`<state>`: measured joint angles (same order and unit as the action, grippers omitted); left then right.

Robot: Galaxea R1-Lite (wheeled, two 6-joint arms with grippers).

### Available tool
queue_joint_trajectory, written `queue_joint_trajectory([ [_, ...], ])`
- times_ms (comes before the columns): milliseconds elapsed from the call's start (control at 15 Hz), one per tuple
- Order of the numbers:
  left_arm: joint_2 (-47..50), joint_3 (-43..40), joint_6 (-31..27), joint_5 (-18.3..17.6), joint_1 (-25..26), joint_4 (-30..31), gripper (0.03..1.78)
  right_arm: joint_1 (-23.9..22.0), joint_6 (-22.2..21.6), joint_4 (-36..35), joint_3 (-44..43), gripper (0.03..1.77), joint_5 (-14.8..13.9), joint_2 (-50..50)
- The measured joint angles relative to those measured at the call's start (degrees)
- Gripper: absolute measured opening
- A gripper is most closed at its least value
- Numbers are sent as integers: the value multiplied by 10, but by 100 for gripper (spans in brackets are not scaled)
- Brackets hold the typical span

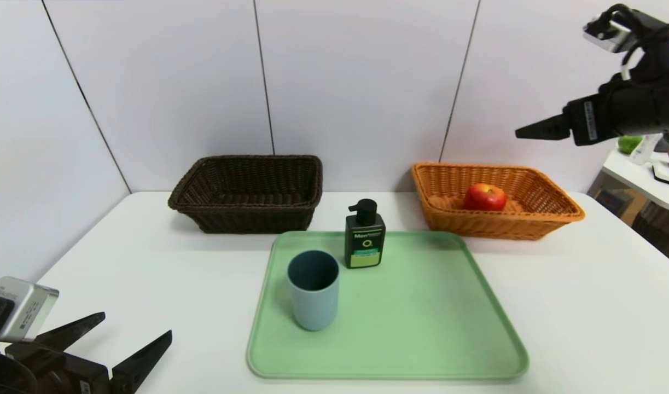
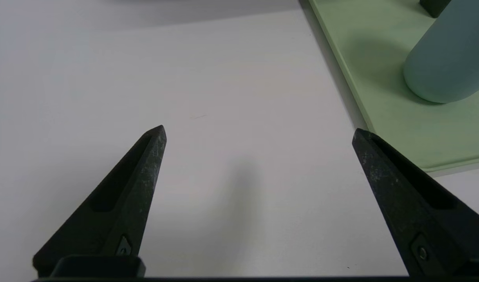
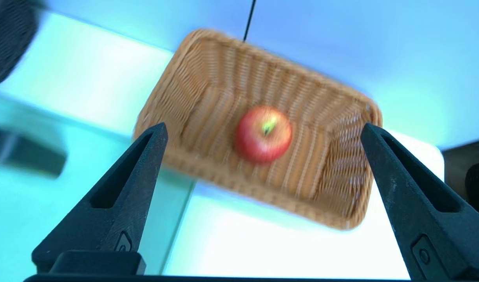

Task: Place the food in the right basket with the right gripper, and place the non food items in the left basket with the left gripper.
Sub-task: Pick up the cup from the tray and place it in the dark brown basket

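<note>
The red apple (image 1: 484, 197) (image 3: 264, 134) lies inside the orange-tan right basket (image 1: 498, 224) (image 3: 333, 172). My right gripper (image 1: 531, 130) (image 3: 262, 126) hangs open and empty high above that basket, off to its right. The pale blue cup (image 1: 313, 290) (image 2: 447, 58) and the black pump bottle (image 1: 365, 235) (image 2: 433, 6) stand upright on the green tray (image 1: 422, 317). The dark brown left basket (image 1: 246, 219) sits at the back left with nothing visible in it. My left gripper (image 1: 136, 324) (image 2: 259, 129) rests open low over the table's near left, apart from the cup.
The tray (image 2: 380, 78) fills the table's middle, its edge just beside my left gripper's fingers. The baskets stand against the back wall. Off the table at the far right, a side table holds a green fruit (image 1: 629, 143) and other small items.
</note>
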<state>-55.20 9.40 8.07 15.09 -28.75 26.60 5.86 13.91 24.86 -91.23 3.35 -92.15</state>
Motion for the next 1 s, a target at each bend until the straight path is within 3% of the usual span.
queue_joint_trajectory([
  [333, 0, 8, -4, -2, -1, -1, 169, 2, -7, -47, 243, 169, 25, 196],
  [600, -4, 9, -4, -3, -13, -1, 169, 32, -42, -108, 423, 169, 30, 335],
  [800, -5, 9, -4, -3, -19, -1, 169, 46, -62, -129, 505, 169, 33, 398],
  [1000, -6, 8, -4, -3, -22, -1, 169, 49, -69, -165, 565, 169, 59, 427],
])
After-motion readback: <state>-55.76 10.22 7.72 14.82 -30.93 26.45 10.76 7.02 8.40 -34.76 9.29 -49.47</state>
